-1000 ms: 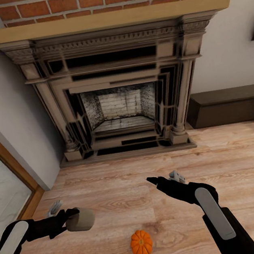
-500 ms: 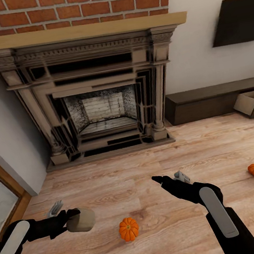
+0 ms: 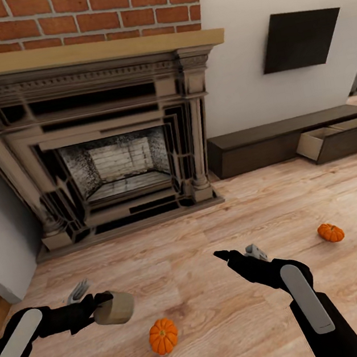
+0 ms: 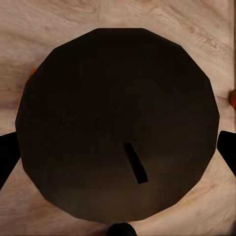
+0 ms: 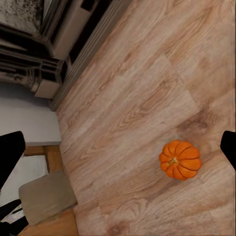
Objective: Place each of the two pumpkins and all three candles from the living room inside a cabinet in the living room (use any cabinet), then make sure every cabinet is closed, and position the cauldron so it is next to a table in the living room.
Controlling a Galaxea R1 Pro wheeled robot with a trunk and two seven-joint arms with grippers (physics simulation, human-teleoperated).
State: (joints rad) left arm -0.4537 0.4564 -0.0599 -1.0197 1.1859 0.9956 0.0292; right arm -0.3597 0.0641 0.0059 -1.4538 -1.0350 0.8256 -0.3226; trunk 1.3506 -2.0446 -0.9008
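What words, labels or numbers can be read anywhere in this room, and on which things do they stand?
None: no text, label, brand or number can be read in these pictures.
The candle in the left gripper, the two pumpkins, the cabinet, the fireplace and the dark wall panel are all unmarked.

A light wooden plank floor (image 3: 220,224) covers the lower half of the frame. At upper left stands an ornate grey-brown fireplace surround (image 3: 99,150) under a red brick wall (image 3: 77,13). At upper right, a dark flat screen (image 3: 299,38) hangs on the white wall (image 3: 243,76).
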